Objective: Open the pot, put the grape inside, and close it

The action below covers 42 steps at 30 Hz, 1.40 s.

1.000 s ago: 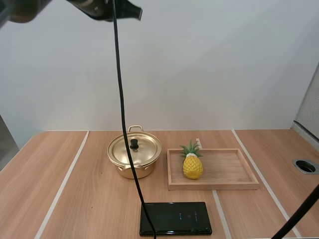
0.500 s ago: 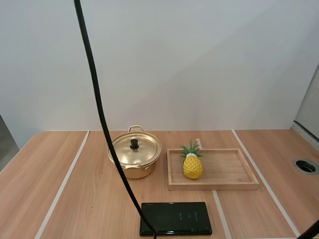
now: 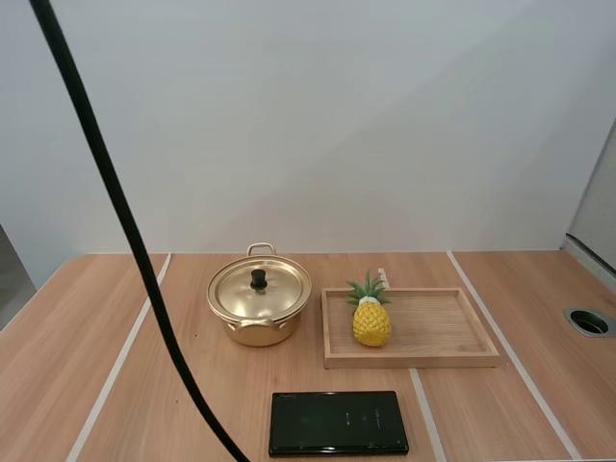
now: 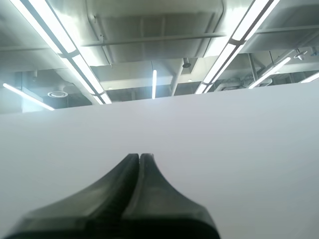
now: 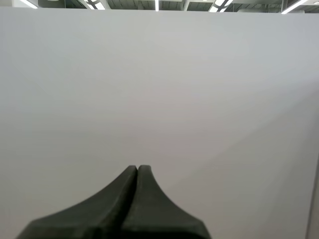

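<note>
Left tool (image 4: 140,156): fingers pressed together into one dark wedge, nothing between them. It faces a plain white wall. Right tool (image 5: 137,168): likewise, tips together, holding nothing, white wall ahead.

Worktop (image 3: 58,366): light wood with pale stripes. Gold pot (image 3: 255,333) stands left of centre. Its lid (image 3: 279,294) is seated on it, with a black knob (image 3: 259,279) upright in the lid's middle. Wooden tray (image 3: 414,359) sits just right of the pot, with a narrow gap between them. Pineapple (image 3: 372,322), yellow with a green crown, stands upright at the tray's left end, near the pot. Flat black device (image 3: 338,423) lies at the worktop's near edge, in front of pot and tray.
</note>
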Each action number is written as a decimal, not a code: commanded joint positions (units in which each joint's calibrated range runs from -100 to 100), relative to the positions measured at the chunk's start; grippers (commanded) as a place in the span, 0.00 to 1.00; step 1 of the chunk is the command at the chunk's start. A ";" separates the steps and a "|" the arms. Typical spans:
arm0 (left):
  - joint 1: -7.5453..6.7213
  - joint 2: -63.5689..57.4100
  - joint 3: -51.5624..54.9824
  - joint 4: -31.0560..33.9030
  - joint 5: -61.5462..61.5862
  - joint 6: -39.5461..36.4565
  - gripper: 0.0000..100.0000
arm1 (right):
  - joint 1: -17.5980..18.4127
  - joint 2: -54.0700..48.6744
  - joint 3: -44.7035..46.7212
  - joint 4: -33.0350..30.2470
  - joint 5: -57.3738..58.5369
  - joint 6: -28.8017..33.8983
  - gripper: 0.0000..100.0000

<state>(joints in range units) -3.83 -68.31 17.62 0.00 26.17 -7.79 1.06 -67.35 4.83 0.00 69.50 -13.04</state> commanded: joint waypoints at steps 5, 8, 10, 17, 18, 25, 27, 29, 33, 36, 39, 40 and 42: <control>0.06 -12.25 13.61 0.98 -8.35 -0.72 0.02 | -0.23 -9.36 7.10 0.79 -6.80 0.00 0.00; 0.06 -16.65 17.02 1.05 -8.77 -0.72 0.02 | -0.23 -13.43 9.72 1.04 -6.79 0.00 0.00; 0.06 -19.42 18.40 1.05 -8.60 -0.72 0.02 | -0.23 -16.12 11.36 1.46 -6.79 0.00 0.00; 0.18 -26.38 20.08 1.56 -8.05 -0.63 0.02 | -0.23 -25.01 16.80 3.34 -6.79 0.00 0.00; 0.47 -27.10 20.37 1.56 -7.82 -0.63 0.02 | -0.23 -26.09 17.30 3.48 -6.79 0.00 0.00; 3.00 -30.42 21.57 1.56 -3.25 -2.92 0.02 | -0.23 -30.74 19.71 4.15 -6.21 0.00 0.00; 3.00 -31.22 22.76 1.56 -2.25 -3.13 0.02 | -0.23 -31.59 20.11 4.56 -4.54 0.00 0.00; 3.05 -31.69 24.65 1.56 -1.18 -3.13 0.02 | -0.23 -32.18 20.71 4.79 -2.41 0.00 0.00; 3.15 -31.69 29.04 1.56 3.66 -3.13 0.02 | -0.23 -32.65 23.30 4.79 -1.24 0.00 0.00; 3.80 -31.69 31.88 2.01 4.15 -3.44 0.02 | -0.23 -32.65 24.06 4.38 1.08 0.00 0.00; 4.29 -31.69 33.89 2.35 3.03 -4.44 0.02 | -0.38 -32.65 24.18 4.01 1.23 0.00 0.00; 4.26 -31.69 34.62 2.35 2.13 -4.83 0.02 | -0.34 -32.65 24.46 3.87 0.92 0.00 0.00; 4.26 -31.69 36.62 2.35 -0.52 -4.82 0.02 | -0.34 -32.65 25.71 3.79 -1.01 0.00 0.00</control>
<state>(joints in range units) 0.29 -99.84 52.33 1.63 28.80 -11.69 0.91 -99.75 29.48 4.25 70.92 -13.04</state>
